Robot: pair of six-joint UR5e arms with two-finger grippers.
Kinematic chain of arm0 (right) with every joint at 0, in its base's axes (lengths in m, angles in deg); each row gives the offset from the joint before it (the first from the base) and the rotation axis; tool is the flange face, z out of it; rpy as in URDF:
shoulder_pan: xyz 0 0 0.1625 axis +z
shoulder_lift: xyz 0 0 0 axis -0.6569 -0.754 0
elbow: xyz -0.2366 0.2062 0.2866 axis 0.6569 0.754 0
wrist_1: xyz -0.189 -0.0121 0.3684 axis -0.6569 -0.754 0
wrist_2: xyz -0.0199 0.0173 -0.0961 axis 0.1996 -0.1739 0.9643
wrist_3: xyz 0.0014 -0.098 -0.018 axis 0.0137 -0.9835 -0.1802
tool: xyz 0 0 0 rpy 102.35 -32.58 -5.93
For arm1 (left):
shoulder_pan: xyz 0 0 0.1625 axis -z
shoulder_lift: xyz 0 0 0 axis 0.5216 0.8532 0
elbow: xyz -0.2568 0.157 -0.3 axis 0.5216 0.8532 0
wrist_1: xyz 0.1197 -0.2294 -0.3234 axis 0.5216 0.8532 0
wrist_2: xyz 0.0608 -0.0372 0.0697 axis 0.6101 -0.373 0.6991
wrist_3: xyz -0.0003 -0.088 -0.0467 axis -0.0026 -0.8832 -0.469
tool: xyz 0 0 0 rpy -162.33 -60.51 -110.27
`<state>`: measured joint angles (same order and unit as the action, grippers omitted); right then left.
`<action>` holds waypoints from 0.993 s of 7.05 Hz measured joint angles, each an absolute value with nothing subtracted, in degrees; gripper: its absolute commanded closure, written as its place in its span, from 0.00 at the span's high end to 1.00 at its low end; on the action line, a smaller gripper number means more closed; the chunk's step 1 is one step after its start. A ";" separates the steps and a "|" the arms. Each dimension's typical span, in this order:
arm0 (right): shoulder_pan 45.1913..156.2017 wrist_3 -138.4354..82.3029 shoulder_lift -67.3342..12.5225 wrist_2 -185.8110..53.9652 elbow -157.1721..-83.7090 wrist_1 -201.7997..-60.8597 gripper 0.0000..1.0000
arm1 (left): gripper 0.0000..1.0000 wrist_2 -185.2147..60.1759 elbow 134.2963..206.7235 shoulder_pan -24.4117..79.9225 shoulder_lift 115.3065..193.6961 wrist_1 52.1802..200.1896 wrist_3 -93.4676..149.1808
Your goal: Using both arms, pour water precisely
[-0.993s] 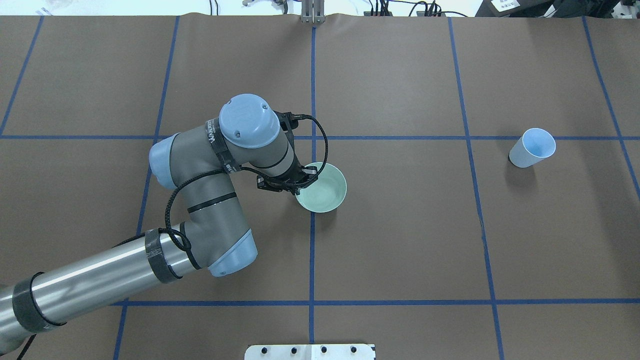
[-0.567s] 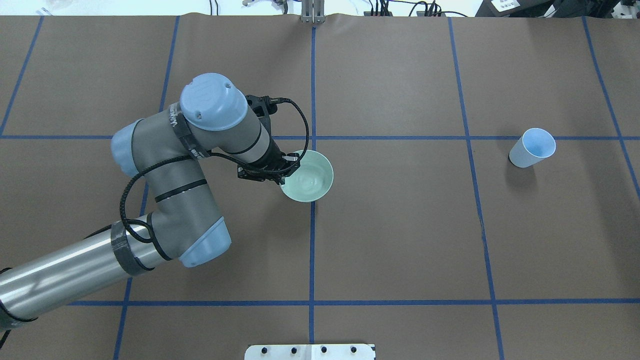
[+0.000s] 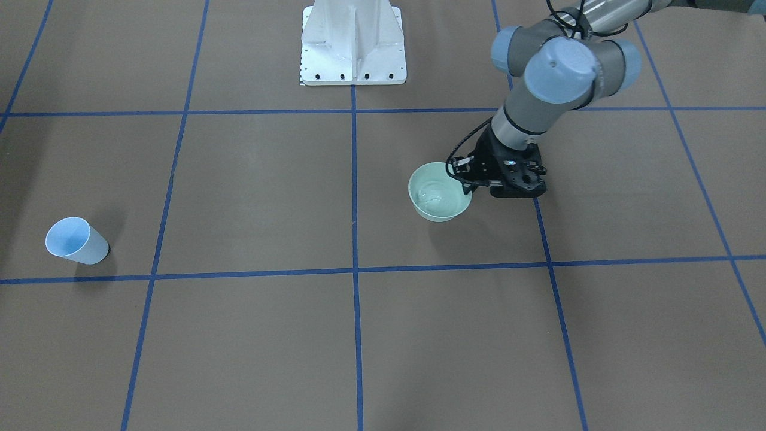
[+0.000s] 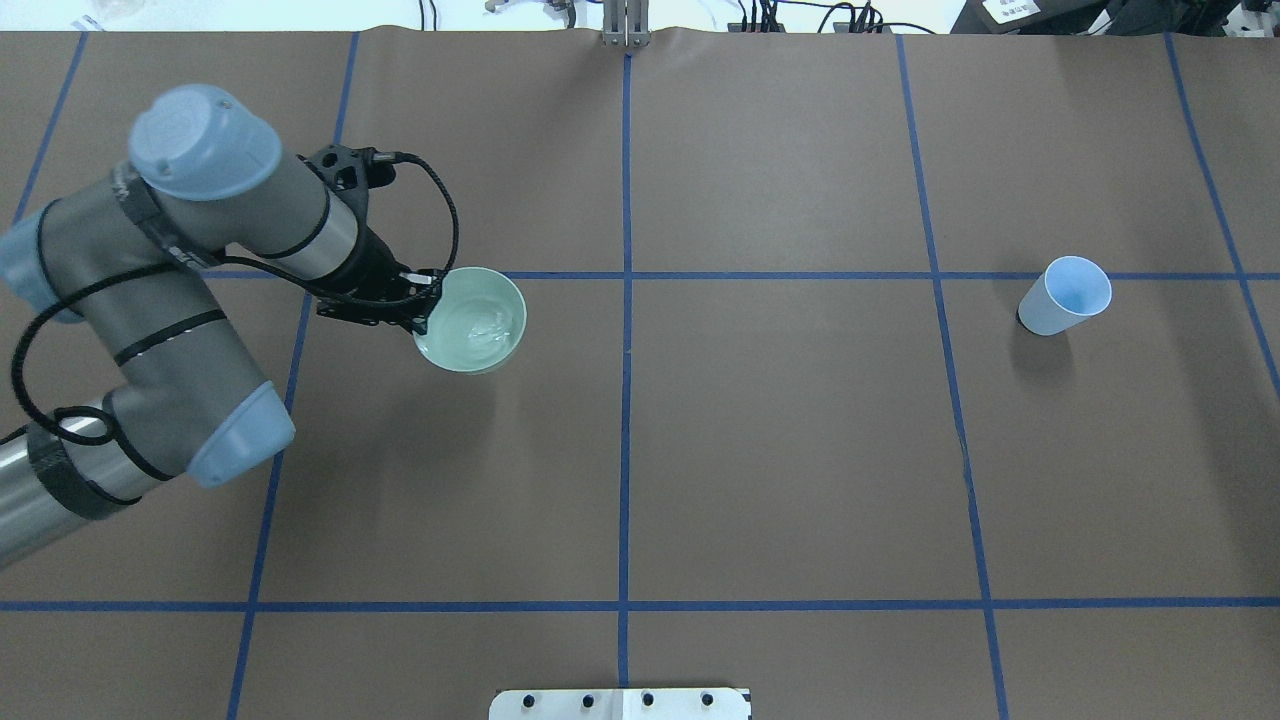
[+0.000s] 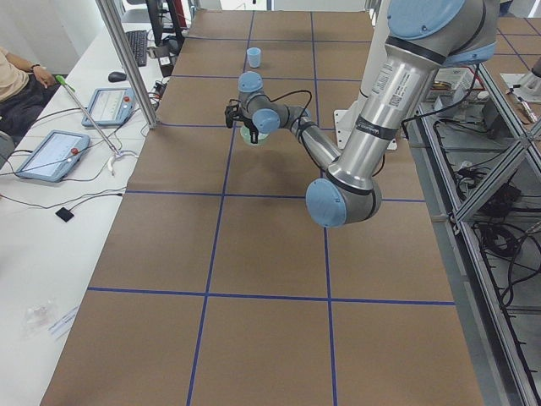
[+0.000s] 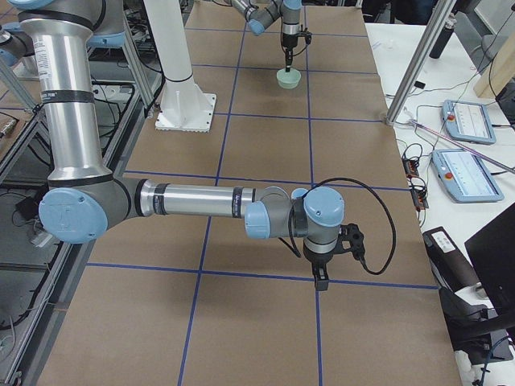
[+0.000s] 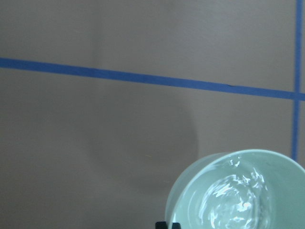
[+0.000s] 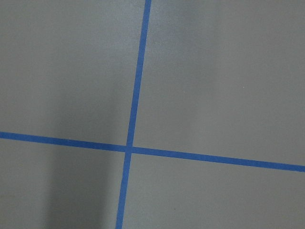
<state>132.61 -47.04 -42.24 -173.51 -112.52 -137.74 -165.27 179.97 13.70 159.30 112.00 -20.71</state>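
- Clamping the rim of the mint-green bowl [image 4: 472, 322] on the side toward its own arm, the left gripper [image 4: 424, 304] holds it level.
- The bowl hangs clear of the brown table [image 4: 800, 450]; its shadow falls offset on the paper.
- The water [image 7: 233, 200] lies in the bowl's bottom, rippled with white glints.
- A light-blue cup [image 4: 1066, 294] stands upright, well apart on the robot's right.
- The right gripper [image 6: 320, 280] points down over the table, far from the bowl; whether its jaws are parted cannot be told.

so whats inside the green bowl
Clear water, rippling, in the pale green bowl. The left fingers cover a bit of its rim; nothing else shows inside.
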 measured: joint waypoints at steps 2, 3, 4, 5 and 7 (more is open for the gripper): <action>132.62 -47.03 -42.18 -173.51 -112.56 -137.73 1.00 | 0.00 -168.29 181.13 19.78 152.15 112.35 -11.22; 132.62 -47.03 -42.16 -173.51 -112.55 -137.73 1.00 | 0.00 -169.71 181.09 22.43 148.64 113.55 -8.10; 132.60 -47.05 -42.16 -173.51 -112.54 -137.73 1.00 | 0.00 -171.87 180.57 25.10 144.62 116.44 -5.95; 132.59 -47.08 -42.15 -173.51 -112.54 -137.73 1.00 | 0.00 -173.97 179.45 27.48 141.29 119.90 -4.92; 132.63 -47.11 -42.15 -173.51 -112.62 -137.71 1.00 | 0.00 -176.01 175.94 30.48 136.42 126.66 -4.28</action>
<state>132.63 -47.11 -42.15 -173.51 -112.62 -137.71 -176.01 175.94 30.48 136.42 126.66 -4.28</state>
